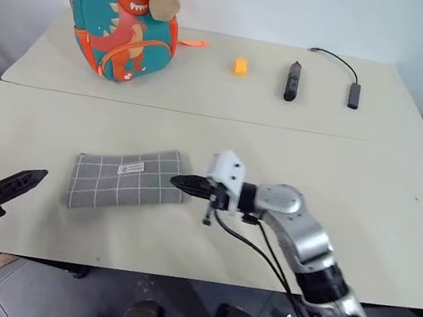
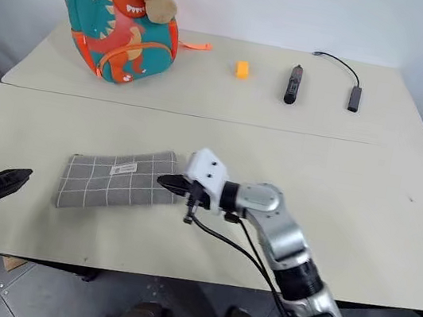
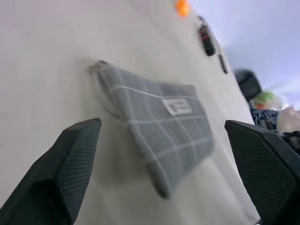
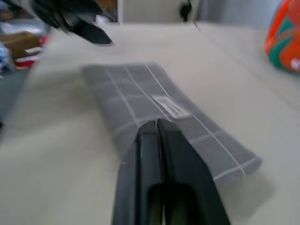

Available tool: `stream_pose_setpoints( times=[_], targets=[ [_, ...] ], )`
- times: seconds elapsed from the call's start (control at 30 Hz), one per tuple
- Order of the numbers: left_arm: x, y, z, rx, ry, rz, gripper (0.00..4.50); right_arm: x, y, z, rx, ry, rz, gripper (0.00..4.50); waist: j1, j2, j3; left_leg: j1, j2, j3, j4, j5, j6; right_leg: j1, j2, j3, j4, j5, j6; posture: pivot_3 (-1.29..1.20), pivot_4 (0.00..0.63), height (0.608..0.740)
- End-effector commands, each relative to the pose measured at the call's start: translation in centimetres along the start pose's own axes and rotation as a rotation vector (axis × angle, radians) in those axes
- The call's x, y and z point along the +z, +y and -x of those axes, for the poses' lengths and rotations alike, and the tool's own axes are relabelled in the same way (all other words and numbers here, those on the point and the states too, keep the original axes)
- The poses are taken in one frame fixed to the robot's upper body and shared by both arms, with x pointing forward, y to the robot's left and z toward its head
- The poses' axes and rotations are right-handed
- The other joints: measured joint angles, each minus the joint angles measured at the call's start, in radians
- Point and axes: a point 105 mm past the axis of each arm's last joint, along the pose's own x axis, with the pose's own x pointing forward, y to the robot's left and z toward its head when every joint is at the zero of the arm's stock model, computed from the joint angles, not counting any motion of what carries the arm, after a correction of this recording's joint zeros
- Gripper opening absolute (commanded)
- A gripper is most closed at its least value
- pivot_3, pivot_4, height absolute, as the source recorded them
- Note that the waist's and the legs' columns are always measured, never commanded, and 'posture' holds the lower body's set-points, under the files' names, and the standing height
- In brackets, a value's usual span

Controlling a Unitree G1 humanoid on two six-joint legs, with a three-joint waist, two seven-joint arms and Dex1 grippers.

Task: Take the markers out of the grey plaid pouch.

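A teal dinosaur backpack (image 1: 123, 20), a small orange block (image 1: 240, 67), a black stick-shaped device (image 1: 292, 80) and a cabled adapter (image 1: 354, 94) sit along the far side of the table (image 1: 367, 191), well apart from the grey plaid pouch (image 1: 129, 178), which lies flat near the front edge. The right gripper (image 1: 177, 180), fingers pressed together, has its tips at the pouch's right end. The left gripper (image 3: 164, 164) hangs spread wide and empty off the pouch's left end.
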Motion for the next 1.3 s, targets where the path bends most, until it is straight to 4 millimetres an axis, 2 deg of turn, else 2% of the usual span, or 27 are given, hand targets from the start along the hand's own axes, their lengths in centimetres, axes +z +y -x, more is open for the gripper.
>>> stream_pose_setpoints(
  times=[0.03,0.13,0.23,0.4,0.57,0.77,0.87,1.07,1.17,1.3],
  targets=[
    [0.6,0.0,-1.3,0.017,0.051,0.064,4.5,-0.2,-0.6,-2.4,-0.01,0.029,0.104,0.02,-0.009,0.0,0.0,0.0,0.0,0.0,0.0,0.0,0.0,0.0,0.0,0.0,0.0,0.0,0.0,0.0,0.15,0.74],
    [0.3,-0.2,-2.3,0.041,0.164,0.113,4.5,-2.6,0.0,-3.3,0.059,0.127,0.169,0.02,-0.023,-0.001,0.0,0.001,0.002,0.0,0.0,0.001,-0.002,0.0,0.002,-0.001,0.0,0.0,0.0,0.0,0.15,0.74],
    [0.1,-0.2,-2.6,0.049,0.22,0.14,4.5,-3.8,0.3,-3.2,0.1,0.172,0.209,0.02,-0.039,-0.001,0.0,0.001,0.002,0.003,-0.001,0.001,-0.003,0.0,0.004,-0.001,0.0,0.0,0.0,0.0,0.15,0.74],
    [-0.5,0.8,-3.1,0.115,0.325,0.173,4.5,-4.1,-0.1,-2.7,0.119,0.176,0.236,0.02,-0.049,-0.001,0.0,0.003,0.006,0.009,-0.002,0.001,-0.006,0.001,0.008,0.001,0.0,-0.001,-0.001,0.0,0.15,0.74],
    [-1.1,0.2,-3.9,0.066,0.408,0.221,4.5,-4.1,-0.6,-2.3,0.115,0.185,0.272,0.02,-0.055,-0.001,0.0,0.006,0.007,0.013,-0.002,0.001,-0.007,0.001,0.009,0.004,0.001,-0.001,-0.002,0.0,0.15,0.74],
    [-0.9,0.1,-4.7,0.029,0.422,0.238,4.5,-4.3,-0.8,-1.8,0.106,0.188,0.294,0.02,-0.054,-0.001,0.0,0.006,0.007,0.013,-0.002,0.001,-0.007,0.001,0.009,0.005,0.001,-0.002,-0.002,0.0,0.15,0.74],
    [-0.8,0.5,-4.8,0.038,0.418,0.236,3.89,-4.4,-0.8,-1.7,0.101,0.189,0.295,0.0,-0.053,-0.001,0.0,0.006,0.007,0.014,-0.002,0.001,-0.007,0.001,0.009,0.006,0.001,-0.002,-0.002,0.0,0.15,0.74],
    [-0.5,0.7,-4.5,0.021,0.403,0.219,2.09,-4.4,-1.0,-1.3,0.096,0.185,0.312,0.0,-0.054,-0.001,0.0,0.006,0.008,0.014,-0.002,0.001,-0.007,0.001,0.01,0.006,0.001,-0.002,-0.002,0.0,0.15,0.74],
    [-1.0,0.7,-4.4,0.015,0.43,0.217,1.16,-4.0,-1.1,-1.2,0.091,0.158,0.311,0.0,-0.054,-0.001,0.0,0.006,0.008,0.014,-0.002,0.001,-0.007,0.001,0.01,0.006,0.001,-0.002,-0.002,0.0,0.15,0.74],
    [-1.6,-0.6,-4.5,-0.057,0.461,0.251,0.04,-3.3,-0.2,-0.5,0.149,0.081,0.307,0.0,-0.052,-0.001,0.0,0.006,0.008,0.014,-0.002,0.001,-0.007,0.001,0.01,0.006,0.001,-0.002,-0.002,0.0,0.15,0.74]
  ],
)
